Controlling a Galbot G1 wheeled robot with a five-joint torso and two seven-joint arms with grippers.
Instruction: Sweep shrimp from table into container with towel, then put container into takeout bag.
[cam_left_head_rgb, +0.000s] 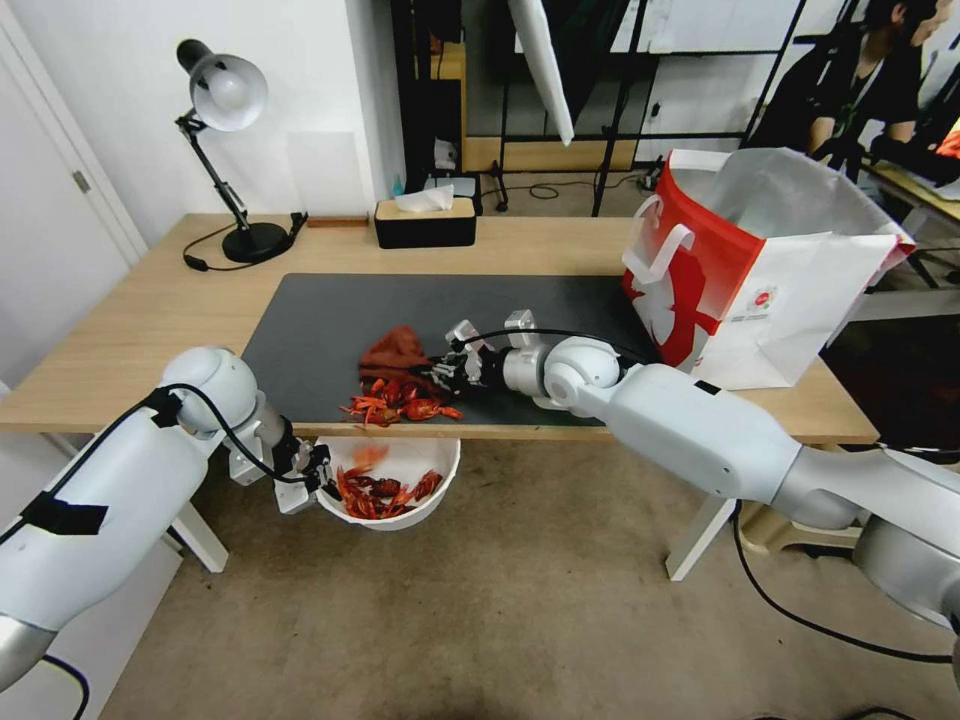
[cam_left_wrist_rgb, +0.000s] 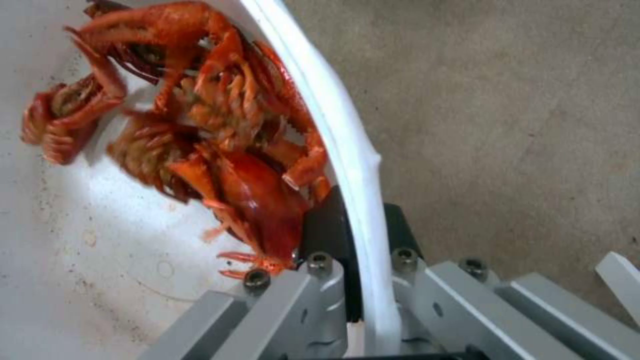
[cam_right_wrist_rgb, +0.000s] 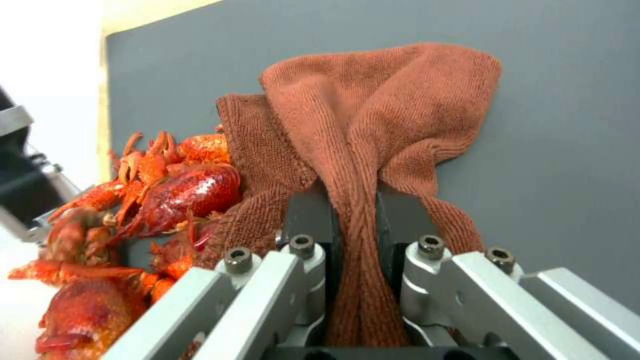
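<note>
You see red shrimp (cam_left_head_rgb: 400, 400) heaped at the grey mat's near edge, more inside the white container (cam_left_head_rgb: 425, 500) below; the rust towel (cam_left_head_rgb: 396, 347) touches the heap.

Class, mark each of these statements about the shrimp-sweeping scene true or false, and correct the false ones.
1. The right gripper has its jaws shut on the towel. True.
2. The left gripper holds the container on the tabletop. False: it holds the rim below the table edge.
3. All the shrimp are in the container. False: some still lie on the mat by the edge.
4. The takeout bag stands upright at the table's right end. True.
5. A tissue box sits inside the bag. False: it stands at the table's far edge.
</note>
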